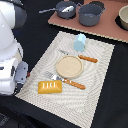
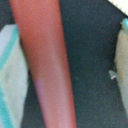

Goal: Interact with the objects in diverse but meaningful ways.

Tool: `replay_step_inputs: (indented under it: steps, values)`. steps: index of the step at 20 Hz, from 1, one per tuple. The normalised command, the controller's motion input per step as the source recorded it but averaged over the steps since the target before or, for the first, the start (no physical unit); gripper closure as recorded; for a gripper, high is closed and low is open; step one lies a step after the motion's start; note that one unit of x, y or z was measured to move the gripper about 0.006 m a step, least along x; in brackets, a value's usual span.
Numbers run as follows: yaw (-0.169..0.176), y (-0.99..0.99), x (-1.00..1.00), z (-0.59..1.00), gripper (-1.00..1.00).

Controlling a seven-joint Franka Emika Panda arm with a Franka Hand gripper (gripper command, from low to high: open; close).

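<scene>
The wrist view is filled by a blurred reddish-brown sausage stick [image 2: 45, 65], very close to the camera, running between my gripper's [image 2: 67, 70] pale, teal-edged fingers [image 2: 9, 75]. One finger lies beside the stick. A dark gap separates the other from it, so the gripper looks open. In the exterior view the gripper shows below the white arm [image 1: 12, 60] at the left. A yellow-orange bread loaf [image 1: 50, 87] lies on the placemat's near corner. A pale blue carton block [image 1: 80, 42] stands near its far edge.
A striped placemat [image 1: 97, 85] holds a tan plate [image 1: 68, 66], a fork [image 1: 51, 76] and a wooden-handled knife [image 1: 88, 59]. Two grey pots [image 1: 90, 14] sit on a wooden board [image 1: 112, 31] at the back. The table is black.
</scene>
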Motion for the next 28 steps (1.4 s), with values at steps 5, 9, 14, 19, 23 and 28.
replay_step_inputs:
  steps: [5, 9, 14, 19, 23, 28]
  values:
    - [0.031, -0.01, 0.5, 0.1, 1.0]
    - [0.023, 0.21, 0.73, 0.67, 1.0]
    - [0.031, 0.38, 0.69, 0.86, 1.0]
    - [0.025, 0.49, 0.65, 0.9, 1.0]
    - [0.006, 0.5, 0.61, 0.7, 1.0]
    - [0.012, 0.61, 0.51, 0.26, 1.0]
